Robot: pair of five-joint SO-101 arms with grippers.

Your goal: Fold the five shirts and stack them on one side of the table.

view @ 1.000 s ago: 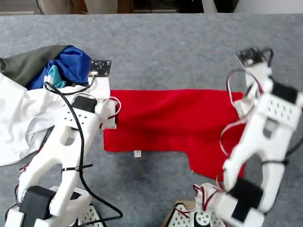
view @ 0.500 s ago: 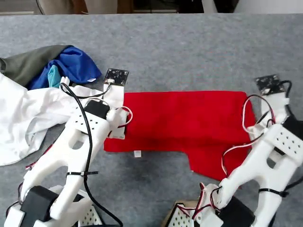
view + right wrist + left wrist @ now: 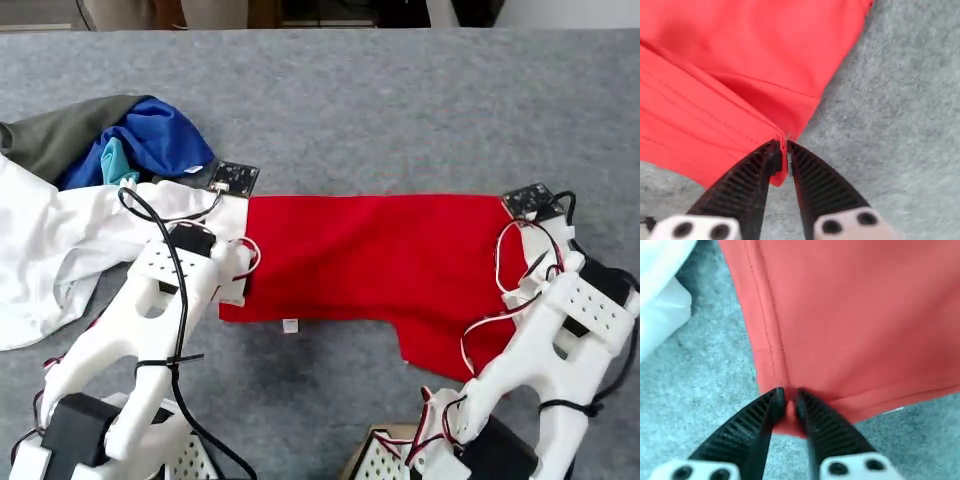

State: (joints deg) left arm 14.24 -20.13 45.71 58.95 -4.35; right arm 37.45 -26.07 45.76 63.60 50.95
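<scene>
Two arms stand at the near edge of the grey table (image 3: 400,100), and we see each bent forward over one end of the red shirt (image 3: 380,260). The shirt lies flat across the middle of the table as a long band, with a wider flap reaching toward the near edge at its right end. The left arm (image 3: 150,310) slants from its base at the near left corner up to the shirt's left edge, its wrist tipped down at the cloth. From its wrist view we find the left gripper (image 3: 787,401) clenched on the shirt, a small fold of the stitched hem pinched between its ribbed black fingers (image 3: 760,420), close to the near left corner. The right arm (image 3: 545,350) leans outward from its base to the shirt's right end. The right gripper (image 3: 784,150) is likewise clamped on red fabric, at a hemmed corner where cloth meets bare table. Beyond the left arm, well to the left, we count a heap: a white shirt (image 3: 50,250) just beside the red one, a blue shirt (image 3: 155,135), a dark grey shirt (image 3: 50,140) and a bit of teal cloth (image 3: 112,160).
</scene>
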